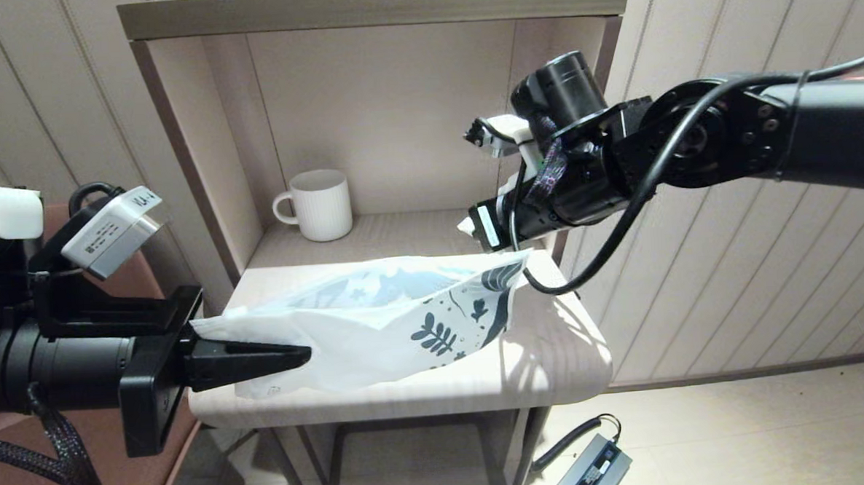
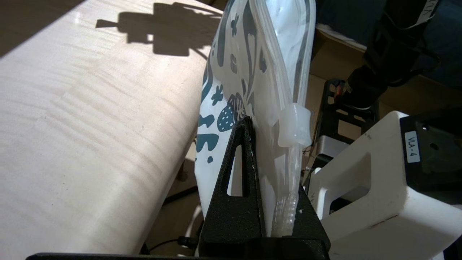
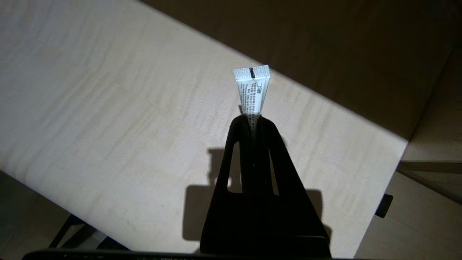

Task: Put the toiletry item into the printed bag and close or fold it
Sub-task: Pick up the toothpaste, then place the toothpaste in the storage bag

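While the left gripper [image 1: 291,356] pinches the printed bag [image 1: 377,318] edge, the right gripper [image 3: 253,119] clamps the toiletry item [image 3: 252,90] above the tabletop [image 3: 108,126].

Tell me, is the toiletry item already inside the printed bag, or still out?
Out. The right gripper is shut on the toiletry item, above the bare table, while the left gripper holds the printed bag.

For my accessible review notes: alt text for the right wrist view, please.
Right gripper, black fingers shut on a small white printed tube with a crimped end, held above a pale wood tabletop where the gripper's shadow falls.
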